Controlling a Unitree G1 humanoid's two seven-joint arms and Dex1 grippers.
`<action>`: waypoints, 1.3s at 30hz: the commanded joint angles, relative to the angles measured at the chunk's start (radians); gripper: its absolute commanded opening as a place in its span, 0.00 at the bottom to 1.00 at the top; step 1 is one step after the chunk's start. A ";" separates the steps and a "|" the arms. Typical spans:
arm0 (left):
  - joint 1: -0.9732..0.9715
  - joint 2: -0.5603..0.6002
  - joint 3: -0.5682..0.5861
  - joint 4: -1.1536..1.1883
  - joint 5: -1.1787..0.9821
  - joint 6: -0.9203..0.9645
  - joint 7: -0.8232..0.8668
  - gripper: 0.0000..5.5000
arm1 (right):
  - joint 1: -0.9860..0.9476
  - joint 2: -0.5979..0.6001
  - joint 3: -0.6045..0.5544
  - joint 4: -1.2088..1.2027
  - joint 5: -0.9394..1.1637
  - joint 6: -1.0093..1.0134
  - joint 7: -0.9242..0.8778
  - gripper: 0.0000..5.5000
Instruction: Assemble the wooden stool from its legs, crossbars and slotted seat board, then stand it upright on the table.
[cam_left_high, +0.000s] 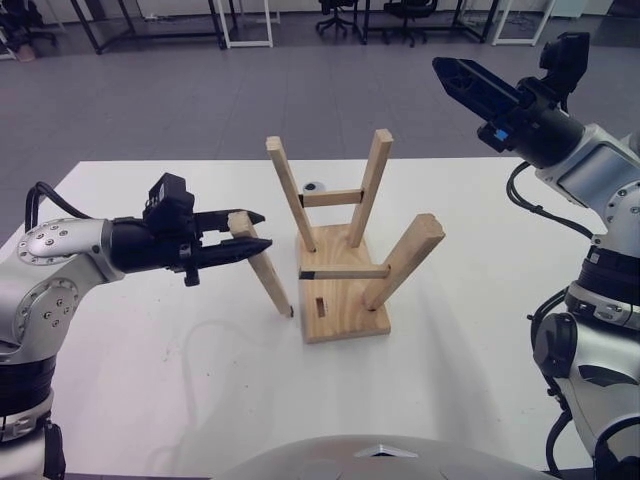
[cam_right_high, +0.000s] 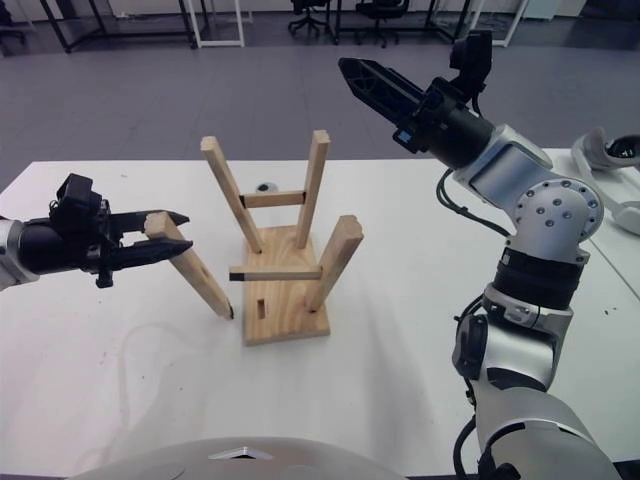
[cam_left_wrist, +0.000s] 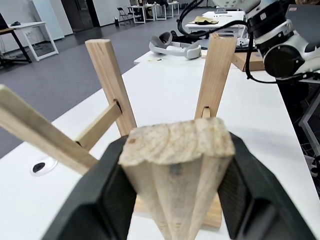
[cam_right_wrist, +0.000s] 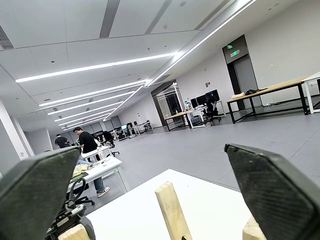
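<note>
At the left, the left gripper (cam_left_high: 250, 230) reaches in level over the white table (cam_left_high: 150, 350), its two black fingers (cam_left_wrist: 95, 200) clamped on the upper end of a loose leg (cam_left_high: 265, 272). The left wrist view shows the leg's end grain pressed between both pads. From the grip the loose leg slants down and to the right. Its lower end hangs just above the table just beside the left near corner of the seat board (cam_left_high: 340, 312), close to it but outside it.

The seat board lies flat at the table's middle, underside up, with an open slot (cam_left_high: 320, 306) on its near left part, right next to the loose leg's foot. Three legs stand up from it: a far left leg (cam_left_high: 292, 195), a far right leg (cam_left_high: 368, 190) and a near right leg (cam_left_high: 405, 260), all leaning. A far crossbar (cam_left_high: 332, 197) joins the two far legs, and a near crossbar (cam_left_high: 345, 271) runs left from the near right leg. A small round port (cam_left_high: 316, 186) sits in the table behind them.

At the far right, the right gripper (cam_left_high: 462, 77) is raised high above the table, well apart from the stool. Its fingers are spread wide in the right wrist view and hold nothing.
</note>
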 joint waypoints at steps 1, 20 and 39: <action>-0.020 -0.008 0.041 -0.029 -0.071 0.015 -0.001 0.37 | 0.001 -0.018 0.006 0.002 -0.002 0.009 0.009 0.98; 0.089 -0.116 -0.002 -0.082 -0.031 -0.147 -0.006 0.37 | -0.039 -0.034 0.057 0.068 -0.045 0.009 0.095 0.98; 0.131 -0.137 -0.074 -0.010 0.063 -0.239 -0.064 0.37 | -0.074 -0.037 0.080 0.102 -0.065 0.014 0.139 0.98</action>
